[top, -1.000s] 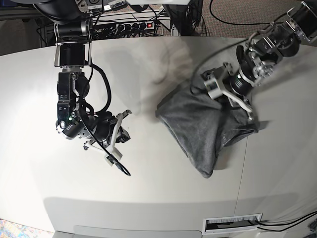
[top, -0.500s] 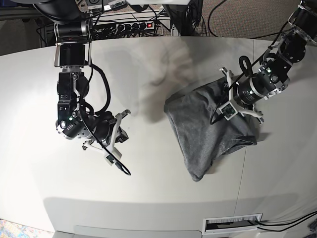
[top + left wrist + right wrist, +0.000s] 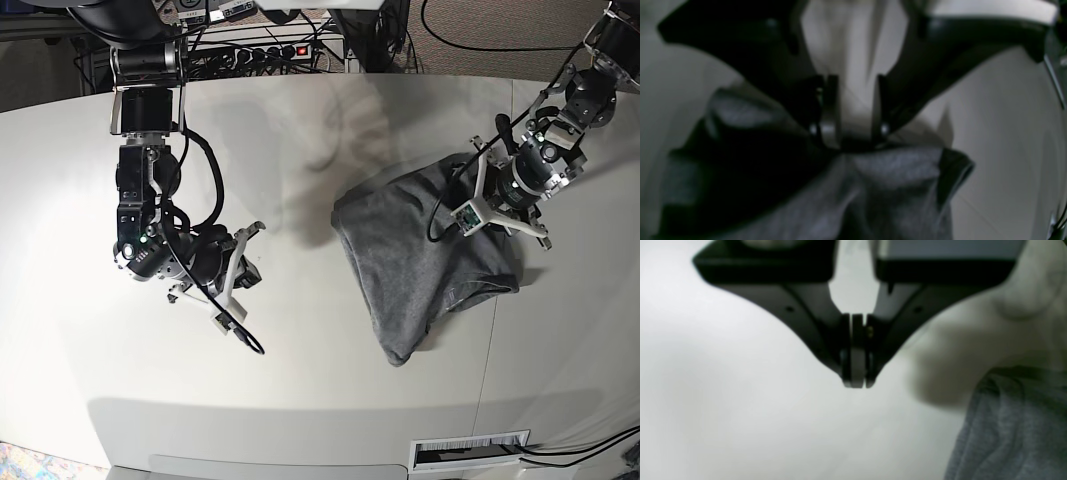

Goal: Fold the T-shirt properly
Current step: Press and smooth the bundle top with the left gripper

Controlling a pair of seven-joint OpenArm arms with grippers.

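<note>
The soft, wrinkled heather-grey cotton T-shirt (image 3: 425, 262) lies bunched in a rough wedge at the right of centre in the base view, on the pale, smooth white table (image 3: 330, 390); its lower tip points toward the bottom of the frame, and its upper right edge sits under the left gripper (image 3: 500, 208).

In the left wrist view the left gripper (image 3: 850, 133) has its jaws spread with a clear gap between them, the tips just above or touching a dark fold of the T-shirt (image 3: 873, 186); no cloth is visibly pinched between them, though blur makes the contact itself hard to tell. The right gripper (image 3: 856, 380) has its jaws pressed together on nothing, hanging over bare table at the left of the base view, well apart from the T-shirt (image 3: 1010, 430), which shows only at the lower right of its own view.

The main risk, as I judge it, is that the garment is nowhere near flat; any fold begun from this heap would lock in the creases and leave a lopsided bundle. With the jaws parted over several stacked layers, a closing pinch could catch more than one layer, or only a loose wrinkle, so the cloth would drag as a lump or slip free; a one-armed pull could also slide the whole T-shirt toward the table's right edge, since the other arm is not anchoring it.
</note>
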